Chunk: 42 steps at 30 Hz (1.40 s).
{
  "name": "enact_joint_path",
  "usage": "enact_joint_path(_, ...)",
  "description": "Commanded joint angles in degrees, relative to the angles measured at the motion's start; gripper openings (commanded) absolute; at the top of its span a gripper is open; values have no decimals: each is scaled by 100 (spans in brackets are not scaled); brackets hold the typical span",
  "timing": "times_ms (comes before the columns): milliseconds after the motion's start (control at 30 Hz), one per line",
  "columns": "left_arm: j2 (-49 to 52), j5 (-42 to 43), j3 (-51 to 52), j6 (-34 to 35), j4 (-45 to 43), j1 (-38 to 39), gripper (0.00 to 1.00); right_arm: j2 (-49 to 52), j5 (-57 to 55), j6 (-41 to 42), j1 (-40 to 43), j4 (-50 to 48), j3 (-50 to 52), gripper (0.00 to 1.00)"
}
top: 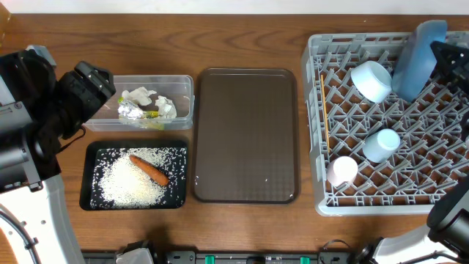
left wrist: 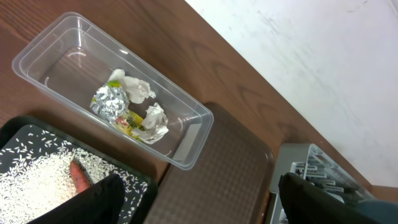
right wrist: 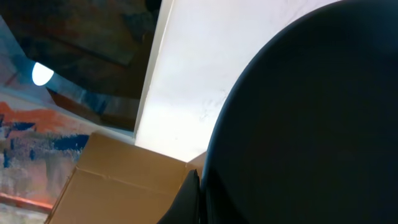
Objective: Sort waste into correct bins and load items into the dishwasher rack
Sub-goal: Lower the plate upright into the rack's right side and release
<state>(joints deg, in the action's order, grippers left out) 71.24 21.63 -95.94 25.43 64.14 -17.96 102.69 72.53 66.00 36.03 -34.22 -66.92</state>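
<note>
Left gripper [left wrist: 199, 190] hangs wide open and empty near tub [left wrist: 37, 56], while right gripper [top: 445, 60] is clamped on tilted plate [top: 418, 48] over rack [top: 315, 147].

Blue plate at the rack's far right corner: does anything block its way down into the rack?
Nothing visible does. The blue plate, held by the right gripper with jaws shut, tilts over the dishwasher rack at its far right corner. The white bowl lies close on its left. What lies under the plate is hidden.
</note>
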Motion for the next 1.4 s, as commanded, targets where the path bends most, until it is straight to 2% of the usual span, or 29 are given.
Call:
enact_joint_path(0, -9, -48, -28, -79, 13, -24, 82, 35, 170, -81, 170, -31, 245, 1)
enact_joint_path(167, -7, -50, -28, -79, 13, -24, 82, 35, 199, -173, 420, -105, 702, 1)
enact_joint_path(267, -9, -50, -28, -79, 13, -24, 82, 31, 560, -168, 603, -579, 734, 1)
enact_joint_path(433, -7, -50, -28, -79, 13, -24, 82, 17, 1093, 498, 1049, -1320, 734, 1)
enact_joint_path(767, -9, -48, -28, -76, 13, -24, 82, 17, 1220, 647, 1919, -1311, 737, 1)
enact_joint_path(1100, -9, -50, -28, -79, 13, -24, 82, 17, 1300, 640, 2236, -1134, 748, 4)
enact_joint_path(1133, -9, -48, -28, -79, 13, -24, 82, 17, 1303, 640, 2282, -1071, 748, 6)
enact_joint_path(1167, -9, -48, -28, -76, 13, -24, 82, 17, 1305, 638, 2330, -1010, 748, 14)
enact_joint_path(1200, -9, -50, -28, -79, 13, -24, 82, 17, 1307, 640, 2371, -979, 748, 33)
enact_joint_path(1233, -9, -48, -28, -79, 13, -24, 82, 17, 1307, 640, 2409, -968, 748, 45)
enact_joint_path(1300, -9, -50, -28, -79, 13, -24, 82, 17, 1307, 693, 2457, -970, 748, 58)
enact_joint_path(1367, -9, -50, -28, -79, 13, -24, 82, 17, 1305, 850, 2498, -973, 748, 78)
